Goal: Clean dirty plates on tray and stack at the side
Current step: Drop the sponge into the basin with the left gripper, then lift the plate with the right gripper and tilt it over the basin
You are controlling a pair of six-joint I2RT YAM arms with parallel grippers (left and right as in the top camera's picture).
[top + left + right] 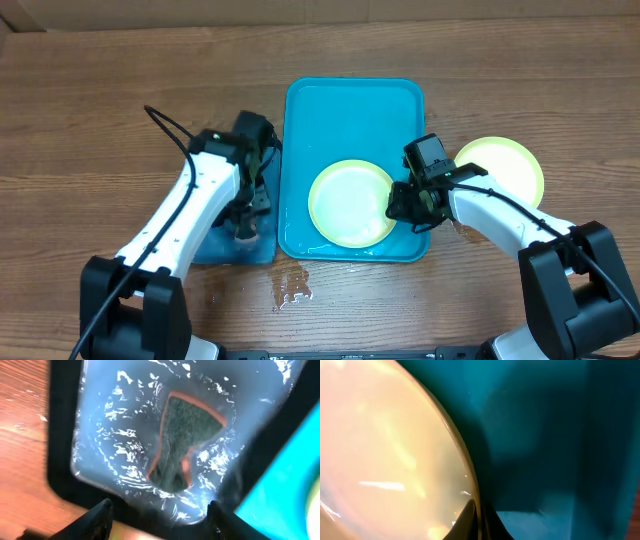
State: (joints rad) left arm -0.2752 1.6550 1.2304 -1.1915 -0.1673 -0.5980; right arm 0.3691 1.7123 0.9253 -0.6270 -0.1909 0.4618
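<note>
- The plate we are handling lies flat in the near middle part of the tray. A second plate sits off the tray on the table, to the right; whether it is one plate or a stack we cannot tell.
- Our right fingers are pinched almost closed on the plate's right rim, and the wrist view shows the thin edge running in between them.
- We judge the plate to be light, rigid and glossy, so likely slippery, and more so if wet. The thin raised rim is the only place to take hold. A one-sided pinch will let it droop or swing, so we would lift slowly and keep it near level.
- The tray's raised rim lies just beside the grip, so the plate must rise clear of that lip before it moves sideways.
- There is bare table on the right, around the second plate.
- Our left fingers hang wide apart and empty over the small tray, which holds water and a sponge.
- A puddle lies on the table in front of the tray, well clear of the right-hand path.
</note>
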